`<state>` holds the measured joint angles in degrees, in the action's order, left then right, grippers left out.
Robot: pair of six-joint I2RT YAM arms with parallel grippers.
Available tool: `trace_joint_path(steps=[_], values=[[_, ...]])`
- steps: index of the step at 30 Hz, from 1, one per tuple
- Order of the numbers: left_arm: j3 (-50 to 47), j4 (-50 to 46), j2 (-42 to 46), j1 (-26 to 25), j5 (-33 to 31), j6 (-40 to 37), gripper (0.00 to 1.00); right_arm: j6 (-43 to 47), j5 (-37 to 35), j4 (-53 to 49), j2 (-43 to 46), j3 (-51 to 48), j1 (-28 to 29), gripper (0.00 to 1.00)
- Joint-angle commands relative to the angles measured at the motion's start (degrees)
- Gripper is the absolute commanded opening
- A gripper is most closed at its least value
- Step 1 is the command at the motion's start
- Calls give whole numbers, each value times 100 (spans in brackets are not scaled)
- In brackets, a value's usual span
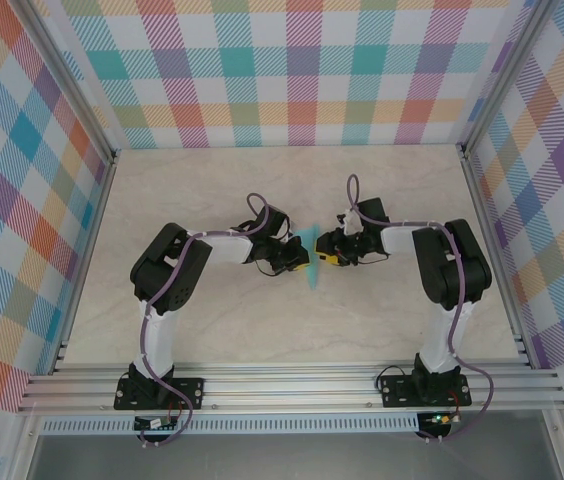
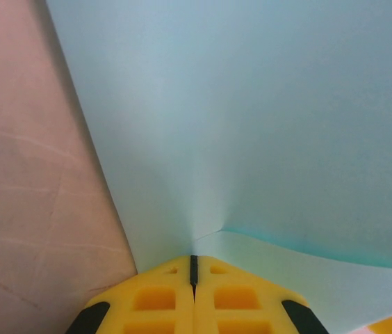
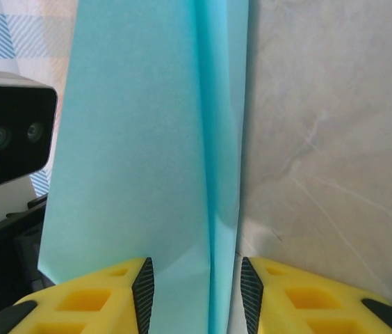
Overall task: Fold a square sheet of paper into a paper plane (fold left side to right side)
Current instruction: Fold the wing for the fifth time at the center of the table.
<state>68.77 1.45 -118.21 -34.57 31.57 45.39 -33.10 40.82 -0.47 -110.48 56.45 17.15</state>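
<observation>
**Paper plane held upright between the grippers, long axis crosswise to both**

The paper plane (image 1: 312, 260) is at mid-table, directly between the two arms. In the overhead view it reads as a narrow turquoise sliver. Its long axis runs from near to far, at right angles to the line joining the grippers. The right wrist view shows a long strip (image 3: 140, 153) with a lengthwise crease right of its centre. It appears raised on edge rather than flat, though whether its lower edge touches the table (image 1: 262, 330) cannot be told.

The left gripper (image 1: 300, 264) meets the paper from the left. In its own view the yellow fingers are pressed together (image 2: 193, 263), with the sheet (image 2: 251, 125) fanning out from the pinch, so it is clamped on the paper.

The right gripper (image 1: 328, 258) faces it from the right and is just beside the paper. Its jaws stand apart (image 3: 192, 271), with the creased strip lying in line with the gap, and no squeeze is evident.

Judgement: both grippers are equally close. The left alone has hold, so the left side would have to be carried rightward across the crease. The unsupported far end may droop.
</observation>
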Motion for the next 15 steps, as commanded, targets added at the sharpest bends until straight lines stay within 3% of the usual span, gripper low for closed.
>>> trace_joint_path(steps=[1,15], values=[[-85,-282,-55,64,-256,-100,0,141,118,-32,164,-286,122,38],[-88,-277,-95,73,-242,-74,0,-7,277,239,228,-670,181,36]])
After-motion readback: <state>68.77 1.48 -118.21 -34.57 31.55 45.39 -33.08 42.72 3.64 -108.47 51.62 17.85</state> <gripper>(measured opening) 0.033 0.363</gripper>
